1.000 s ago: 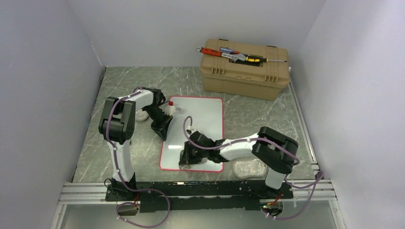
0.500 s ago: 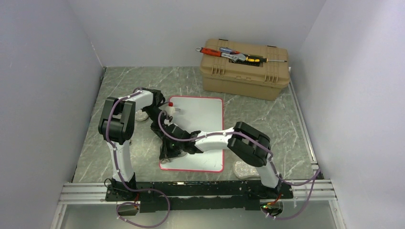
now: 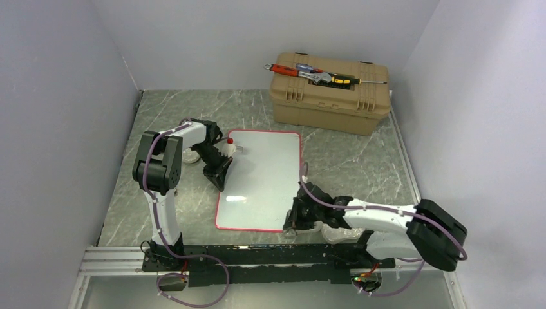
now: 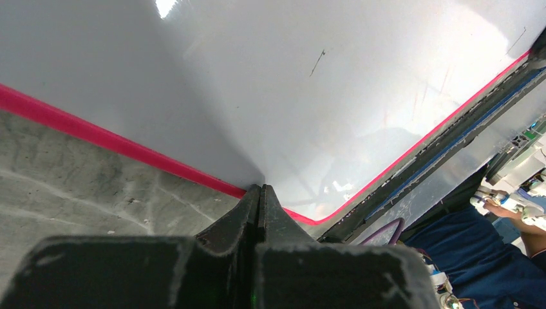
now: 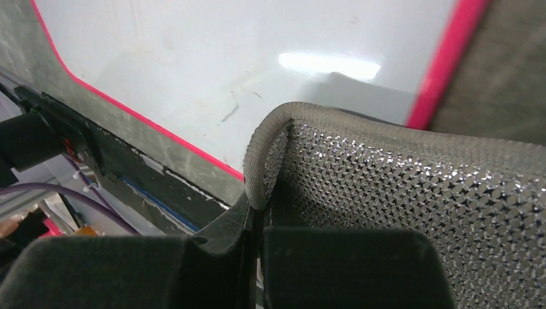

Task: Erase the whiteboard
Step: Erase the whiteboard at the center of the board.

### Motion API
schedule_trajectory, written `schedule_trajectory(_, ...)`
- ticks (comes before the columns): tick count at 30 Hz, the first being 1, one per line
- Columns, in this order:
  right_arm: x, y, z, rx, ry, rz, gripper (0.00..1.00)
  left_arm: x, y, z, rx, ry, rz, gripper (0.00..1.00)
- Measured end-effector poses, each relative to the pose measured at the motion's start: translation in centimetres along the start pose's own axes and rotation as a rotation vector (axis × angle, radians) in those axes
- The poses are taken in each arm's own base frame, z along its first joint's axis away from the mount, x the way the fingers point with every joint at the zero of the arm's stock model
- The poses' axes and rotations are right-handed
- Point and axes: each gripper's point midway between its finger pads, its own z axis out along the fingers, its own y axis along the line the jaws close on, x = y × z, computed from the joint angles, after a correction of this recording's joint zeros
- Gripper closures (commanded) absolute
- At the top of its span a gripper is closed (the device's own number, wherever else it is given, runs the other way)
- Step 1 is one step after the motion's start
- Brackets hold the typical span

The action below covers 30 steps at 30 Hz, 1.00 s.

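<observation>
The left fingers [image 4: 259, 199] are pressed together with nothing between them, their tips at the red rim of the whiteboard [image 3: 264, 174]. The board lies flat on the marbled surface [image 3: 360, 161] just ahead of them. The right fingers [image 5: 257, 215] pinch the folded edge of a grey mesh cloth [image 5: 399, 193] over the board's near right corner.

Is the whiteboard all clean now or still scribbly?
Almost clean. The whiteboard looks blank from above, but the wrist cameras show a few thin dark marks on it.
</observation>
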Motion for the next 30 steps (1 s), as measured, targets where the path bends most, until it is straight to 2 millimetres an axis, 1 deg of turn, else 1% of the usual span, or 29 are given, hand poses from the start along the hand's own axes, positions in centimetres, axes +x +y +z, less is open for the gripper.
schedule_trajectory(1, 0.1, -0.6, -0.3, 0.013, -0.006, 0.014, 1.0, 0.0, 0.0, 0.0, 0.0, 0.0, 0.0, 0.97)
schedule_trajectory(3, 0.1, -1.0, -0.4, 0.028, -0.008, 0.033, 1.0, 0.0, 0.0, 0.0, 0.0, 0.0, 0.0, 0.96)
schedule_trajectory(5, 0.0, -0.5, -0.1, 0.04, 0.007, 0.042, 1.0, 0.0, 0.0, 0.0, 0.0, 0.0, 0.0, 0.97)
schedule_trajectory(7, -0.2, 0.3, 0.7, 0.049, 0.033, 0.042, 1.0, 0.0, 0.0, 0.0, 0.0, 0.0, 0.0, 0.97)
schedule_trajectory(9, -0.4, 2.0, 1.9, 0.046, 0.067, 0.027, 1.0, 0.0, 0.0, 0.0, 0.0, 0.0, -0.001, 0.97)
schedule_trajectory(14, -0.7, 7.2, 5.4, -0.006, 0.13, -0.041, 1.0, 0.0, 0.0, 0.0, 0.0, 0.001, -0.001, 0.97)
schedule_trajectory(15, -0.6, 7.9, 5.8, -0.017, 0.138, -0.049, 1.0, 0.0, 0.0, 0.0, 0.0, 0.001, -0.001, 0.97)
schedule_trajectory(16, -0.6, 8.2, 6.1, -0.021, 0.142, -0.051, 1.0, 0.0, 0.0, 0.0, 0.0, 0.001, -0.001, 0.97)
schedule_trajectory(18, -0.7, 7.8, 6.1, -0.026, 0.131, -0.044, 1.0, 0.0, 0.0, 0.0, 0.0, 0.001, -0.001, 0.97)
schedule_trajectory(20, -0.7, 6.4, 5.3, -0.022, 0.113, -0.026, 1.0, 0.0, 0.0, 0.0, 0.0, 0.001, -0.001, 0.97)
schedule_trajectory(22, -1.6, 4.5, 3.5, -0.006, 0.062, 0.008, 1.0, 0.0, 0.0, 0.0, 0.0, 0.001, -0.001, 0.97)
schedule_trajectory(25, -2.5, 0.4, 0.6, 0.084, -0.016, 0.068, 1.0, 0.0, 0.0, 0.0, 0.0, 0.001, -0.001, 0.96)
schedule_trajectory(26, -2.7, -0.7, -0.1, 0.112, -0.037, 0.082, 1.0, 0.0, 0.0, 0.0, 0.0, 0.001, -0.001, 0.96)
schedule_trajectory(28, -2.7, -1.5, -0.6, 0.139, -0.049, 0.089, 1.0, 0.0, 0.0, 0.0, -0.001, 0.001, -0.001, 0.96)
schedule_trajectory(30, -2.4, -1.7, -0.4, 0.156, -0.04, 0.079, 1.0, 0.0, 0.0, 0.0, -0.002, 0.002, -0.001, 0.96)
